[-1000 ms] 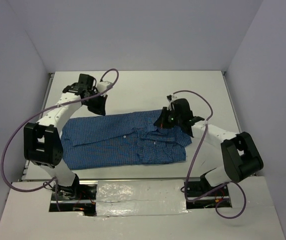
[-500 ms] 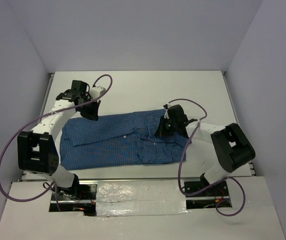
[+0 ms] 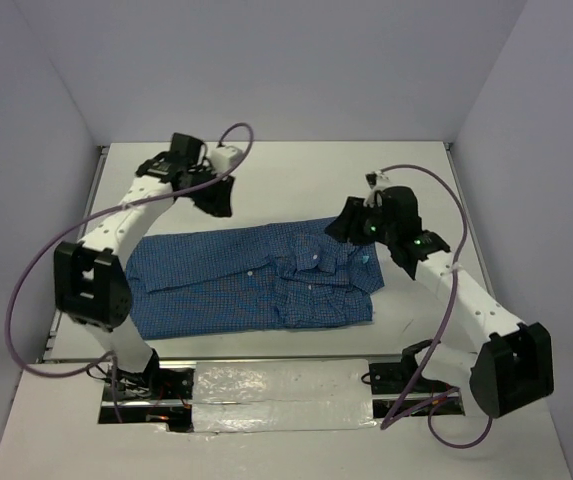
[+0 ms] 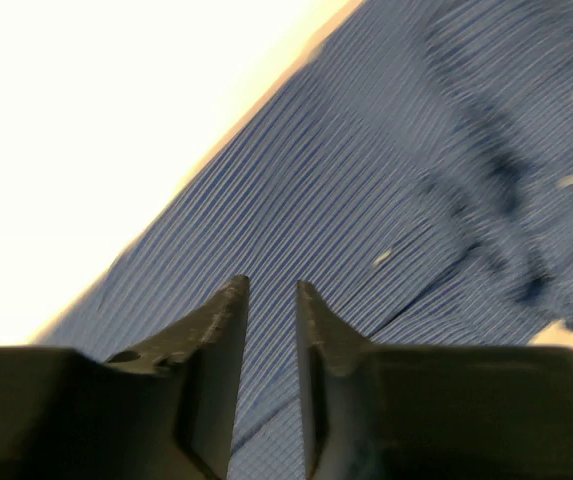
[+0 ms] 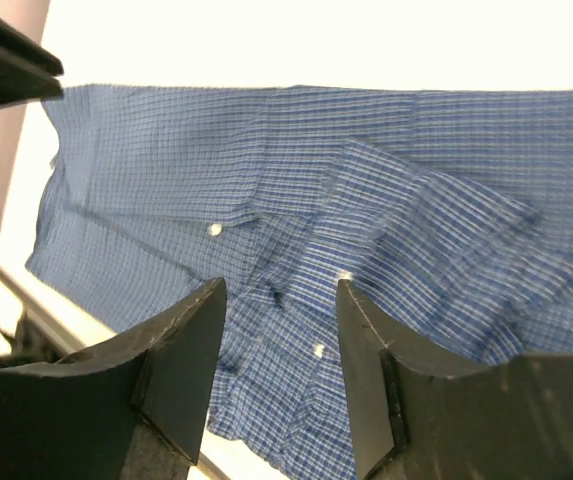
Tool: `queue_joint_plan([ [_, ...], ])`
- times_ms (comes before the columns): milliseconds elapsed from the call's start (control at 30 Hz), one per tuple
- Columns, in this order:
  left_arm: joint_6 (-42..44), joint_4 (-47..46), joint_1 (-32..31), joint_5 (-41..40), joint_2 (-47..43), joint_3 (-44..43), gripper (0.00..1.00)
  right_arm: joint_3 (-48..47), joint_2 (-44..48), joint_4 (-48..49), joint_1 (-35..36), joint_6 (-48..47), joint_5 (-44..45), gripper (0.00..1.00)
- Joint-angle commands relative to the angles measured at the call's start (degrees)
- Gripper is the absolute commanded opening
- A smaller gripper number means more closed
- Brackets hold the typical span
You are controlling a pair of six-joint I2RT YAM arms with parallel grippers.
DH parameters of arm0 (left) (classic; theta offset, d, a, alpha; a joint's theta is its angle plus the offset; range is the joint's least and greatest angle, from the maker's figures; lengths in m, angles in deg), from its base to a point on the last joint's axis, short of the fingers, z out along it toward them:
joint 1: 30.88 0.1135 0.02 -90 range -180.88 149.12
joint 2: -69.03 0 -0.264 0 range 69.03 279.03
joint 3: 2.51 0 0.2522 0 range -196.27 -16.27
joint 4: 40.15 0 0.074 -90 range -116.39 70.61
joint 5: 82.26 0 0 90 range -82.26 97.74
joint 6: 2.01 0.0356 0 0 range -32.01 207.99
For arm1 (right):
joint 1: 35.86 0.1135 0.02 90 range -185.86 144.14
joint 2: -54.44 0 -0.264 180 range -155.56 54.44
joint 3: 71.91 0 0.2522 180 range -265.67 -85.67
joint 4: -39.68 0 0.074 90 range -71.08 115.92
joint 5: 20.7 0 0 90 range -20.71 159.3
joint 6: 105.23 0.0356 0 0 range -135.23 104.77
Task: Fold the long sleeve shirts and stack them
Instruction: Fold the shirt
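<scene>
So the blue checked shirt [image 3: 236, 285] is lying flat on the white tabletop [image 3: 296, 170], folded into a long strip that runs left to right across the near half. Its near side sits close to the tabletop's near edge. The collar [image 3: 314, 256] and the bunched-up layers are toward the right end. The wrist views show small white buttons [image 5: 214, 230] down the front. The left gripper [image 3: 216, 196] hangs just beyond the strip's far edge, toward the left; its jaws are only a little apart, with nothing between them, just fabric [image 4: 386, 180] underneath. The right gripper [image 3: 350, 226] hovers above the far right corner of the shirt, near the collar, jaws well apart and empty. Purple cables [image 3: 26, 290] loop off both arms.
</scene>
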Motion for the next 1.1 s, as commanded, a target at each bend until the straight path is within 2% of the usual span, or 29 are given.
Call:
queue_joint_plan([
  [0,-1.05,-0.95,-8.8,4.93,9.29,-11.07,0.39,6.77,3.2,-3.54,-5.32,4.9,-1.03,0.56],
  [67,-2.11,-0.25,-12.05,7.39,14.74,-16.52,0.42,9.58,3.47,-3.46,-7.78,5.78,-1.73,0.56],
  [100,-2.55,-0.07,-14.85,7.66,19.64,-21.16,0.43,10.46,3.47,-3.28,-8.4,6.13,-1.91,0.54],
  [167,-2.82,0.19,-18.11,6.27,23.97,-26.79,0.44,12.65,3.47,-1.88,-9.11,6.4,-2.61,0.48],
  [233,-3.87,-0.07,-19.44,5.46,29.6,-29.98,0.45,13.54,3.21,-1.0,-9.9,6.14,-3.14,0.42],
  [333,-5.02,-0.24,-21.9,3.54,34.97,-34.64,0.49,14.95,1.9,-0.38,-10.34,5.61,-3.67,0.41],
  [533,-5.81,-1.65,-23.93,-1.12,38.93,-35.8,0.53,16.8,0.58,0.41,-10.43,5.26,-2.96,0.41],
  [767,-6.42,-3.58,-24.11,-2.01,37.61,-28.33,0.54,18.99,-1.8,2.34,-10.52,6.22,-4.37,0.47],
  [1067,-5.28,-2.96,-24.11,-7.19,37.27,-30.43,0.65,20.05,-6.1,6.47,-10.34,7.1,-7.97,0.49],
])
